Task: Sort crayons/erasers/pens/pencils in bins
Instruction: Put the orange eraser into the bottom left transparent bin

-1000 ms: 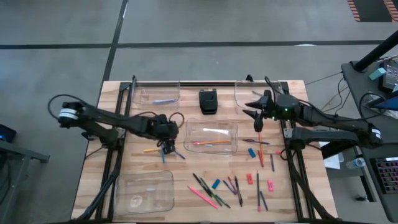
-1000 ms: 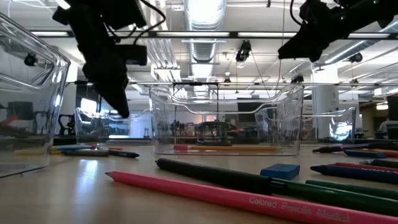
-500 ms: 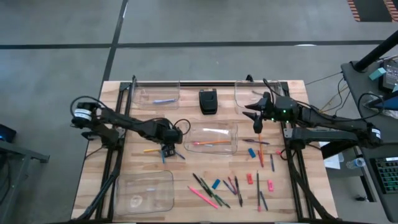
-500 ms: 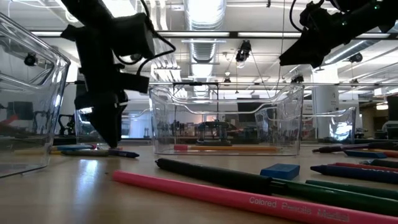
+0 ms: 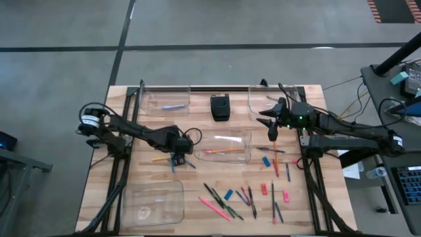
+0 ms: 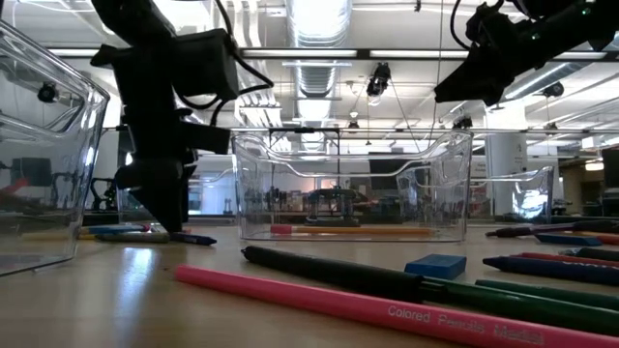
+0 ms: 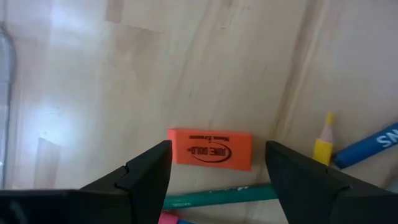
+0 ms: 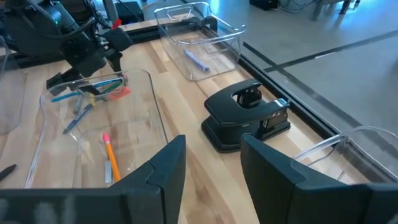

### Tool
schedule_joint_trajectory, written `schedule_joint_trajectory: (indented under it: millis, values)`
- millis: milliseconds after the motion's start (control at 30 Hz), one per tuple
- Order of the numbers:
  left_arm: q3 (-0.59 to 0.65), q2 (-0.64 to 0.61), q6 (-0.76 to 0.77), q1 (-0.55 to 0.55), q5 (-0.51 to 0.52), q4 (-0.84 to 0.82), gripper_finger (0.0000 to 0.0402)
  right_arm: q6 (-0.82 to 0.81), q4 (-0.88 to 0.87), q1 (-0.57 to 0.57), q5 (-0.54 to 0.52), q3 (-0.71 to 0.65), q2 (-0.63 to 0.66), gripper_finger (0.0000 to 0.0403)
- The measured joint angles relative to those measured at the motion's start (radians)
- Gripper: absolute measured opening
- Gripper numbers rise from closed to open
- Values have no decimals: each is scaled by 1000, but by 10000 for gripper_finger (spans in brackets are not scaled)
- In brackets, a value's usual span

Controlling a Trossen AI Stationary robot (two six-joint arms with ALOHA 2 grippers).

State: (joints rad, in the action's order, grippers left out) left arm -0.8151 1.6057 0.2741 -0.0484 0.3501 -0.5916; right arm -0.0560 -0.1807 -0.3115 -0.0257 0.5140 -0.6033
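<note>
High view, centre bin (image 5: 223,146): holds an orange pencil (image 5: 217,151)
Far-left bin (image 5: 166,99): one bluish stick
Left gripper (image 7: 214,171): fingers wide apart, low over orange eraser (image 7: 210,149) on worktop (image 5: 197,178)
Right gripper (image 5: 273,133): partly open, empty, raised

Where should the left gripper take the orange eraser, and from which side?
By its short ends, coming straight down. The orange eraser lies flat on the wood, short ends toward the open left gripper's fingers, which already straddle it. A green pencil lies close along one long side.
</note>
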Motion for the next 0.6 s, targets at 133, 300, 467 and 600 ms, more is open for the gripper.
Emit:
schedule_joint_trajectory:
  millis: [133,300,467,600]
  values:
    - [18,4,4,8,-4,15,242,-4,-1,0,0,-1,0,144]
    - [22,5,-4,21,-30,19,242,-4,-1,0,0,-7,0,144]
    - [41,6,-52,42,-59,52,241,-12,-1,0,0,-8,0,144]
    - [53,7,-72,51,-74,68,223,-13,0,0,0,-8,0,144]
